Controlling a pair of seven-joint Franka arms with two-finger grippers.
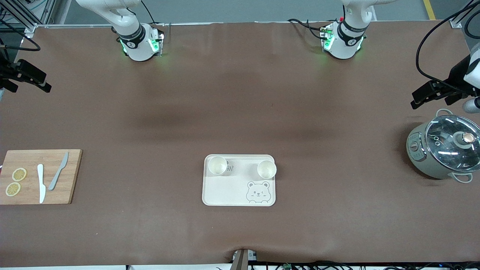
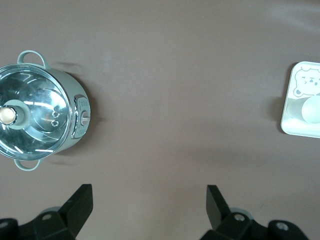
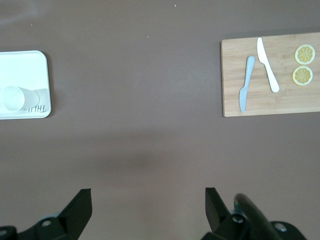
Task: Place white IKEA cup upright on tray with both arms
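Note:
The cream tray (image 1: pixel 232 189) with the bear drawing lies on the brown table, in the middle and near the front camera. Two white cups stand upright on it, one (image 1: pixel 217 165) toward the right arm's end and one (image 1: pixel 266 169) toward the left arm's end. My left gripper (image 2: pixel 149 192) is open and empty, up over the table beside the pot. My right gripper (image 3: pixel 148 195) is open and empty, up over the table toward the cutting board. The left wrist view shows the tray (image 2: pixel 289 125) with one cup (image 2: pixel 312 109). The right wrist view shows the tray (image 3: pixel 25 65) with one cup (image 3: pixel 12 98).
A wooden cutting board (image 1: pixel 71 165) with two knives and two lemon slices lies at the right arm's end. A grey-green pot (image 1: pixel 420 157) with a glass lid stands at the left arm's end. Both arm bases stand along the table edge farthest from the front camera.

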